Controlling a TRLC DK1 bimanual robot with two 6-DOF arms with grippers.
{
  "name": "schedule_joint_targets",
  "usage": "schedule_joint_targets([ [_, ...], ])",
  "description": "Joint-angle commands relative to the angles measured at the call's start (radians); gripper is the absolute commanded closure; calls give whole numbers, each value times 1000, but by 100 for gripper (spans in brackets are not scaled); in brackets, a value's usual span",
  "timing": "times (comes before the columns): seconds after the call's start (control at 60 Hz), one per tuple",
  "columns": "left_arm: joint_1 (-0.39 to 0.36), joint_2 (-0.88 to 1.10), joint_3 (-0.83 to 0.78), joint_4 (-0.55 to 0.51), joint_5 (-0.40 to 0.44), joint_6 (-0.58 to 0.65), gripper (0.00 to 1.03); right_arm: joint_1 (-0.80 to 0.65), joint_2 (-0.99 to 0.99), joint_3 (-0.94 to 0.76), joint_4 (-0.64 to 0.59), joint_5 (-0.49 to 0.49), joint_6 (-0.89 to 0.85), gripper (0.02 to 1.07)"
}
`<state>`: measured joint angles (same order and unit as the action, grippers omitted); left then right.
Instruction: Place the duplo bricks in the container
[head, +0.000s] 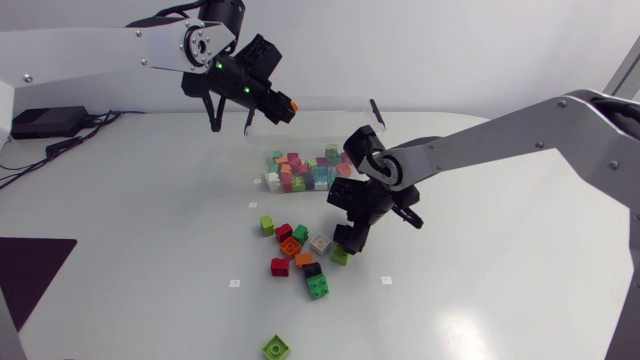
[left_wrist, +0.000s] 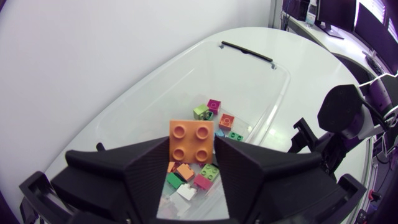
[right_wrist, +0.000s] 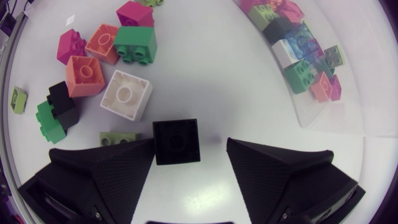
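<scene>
Left hand (left_wrist: 192, 147) grips an orange brick (left_wrist: 191, 133) above the container (left_wrist: 275, 93); right hand (right_wrist: 190, 144) gapes wide, pointing down.

White table (head: 140, 250) carries container (head: 330, 125) and loose bricks (head: 303, 260)

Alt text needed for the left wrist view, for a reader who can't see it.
The left gripper holds an orange brick between its fingers over the clear container, which has several coloured bricks in it. The right arm is beside the container.
</scene>
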<state>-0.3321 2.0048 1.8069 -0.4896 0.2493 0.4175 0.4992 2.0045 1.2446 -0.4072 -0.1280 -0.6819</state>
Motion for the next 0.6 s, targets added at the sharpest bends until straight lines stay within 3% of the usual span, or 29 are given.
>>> schedule_joint_targets([
  [0.0,-5,29,45,-21,1,-23,5,12,30,3,8,2,-21,53],
  [0.15,8,-21,20,-33,1,-23,4,10,19,-5,13,1,-22,78],
  [0.333,41,-149,-92,-35,1,-11,4,-2,-32,-20,-4,-2,-24,78],
  [0.583,70,-367,-382,-78,1,153,4,-62,-176,-36,-55,-24,-27,78],
])
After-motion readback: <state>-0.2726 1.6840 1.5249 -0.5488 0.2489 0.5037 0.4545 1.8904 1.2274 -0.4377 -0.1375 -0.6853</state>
